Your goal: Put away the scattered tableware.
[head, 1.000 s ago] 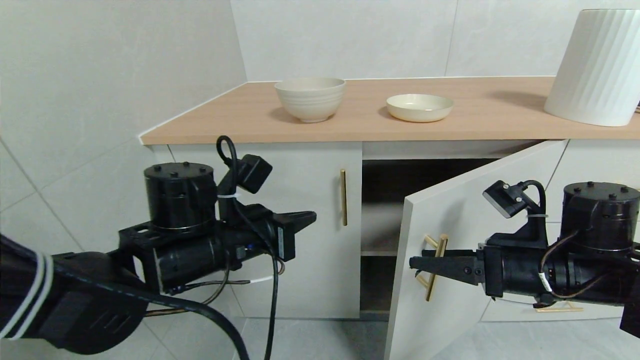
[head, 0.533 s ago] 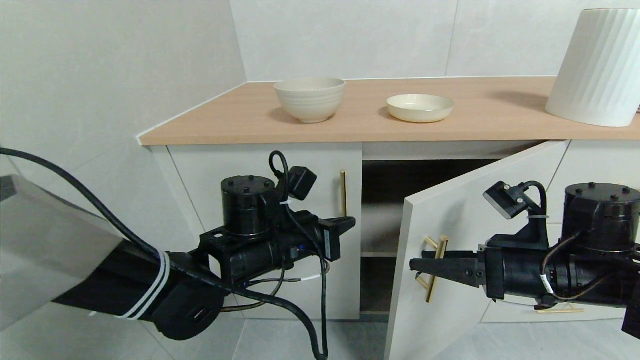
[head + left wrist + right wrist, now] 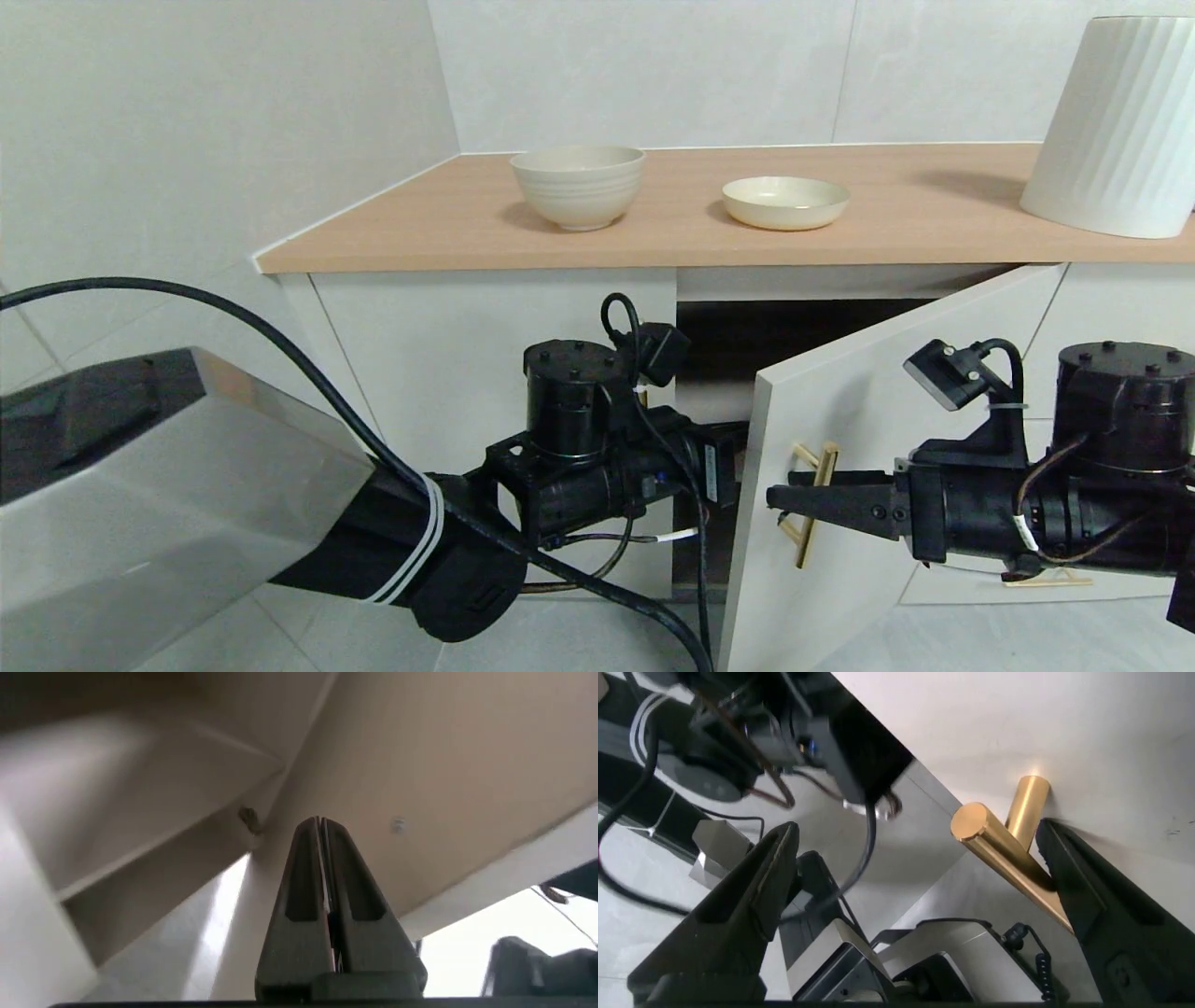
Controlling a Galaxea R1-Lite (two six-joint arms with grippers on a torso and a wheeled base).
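Pale wooden counter [image 3: 934, 219] against tiled walls carries a cream ribbed ceramic bowl [image 3: 579, 185] and, well to its right, a shallow cream dish [image 3: 785, 202]. Both sit well above the tools. Below, the left tool [image 3: 319, 826], clenched with nothing in it, points into the open cabinet. The right tool [image 3: 777, 499] is released, fingers either side of the gold bar handle [image 3: 814, 504] on the white cabinet door [image 3: 840, 392].

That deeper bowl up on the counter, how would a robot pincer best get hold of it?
Probably by the rim, from above: the deep bowl stands upright, mouth open, so one finger can go inside the wall and one outside. Its rounded sides taper to a small foot and may slip in a sideways grip. The near rim looks easiest.
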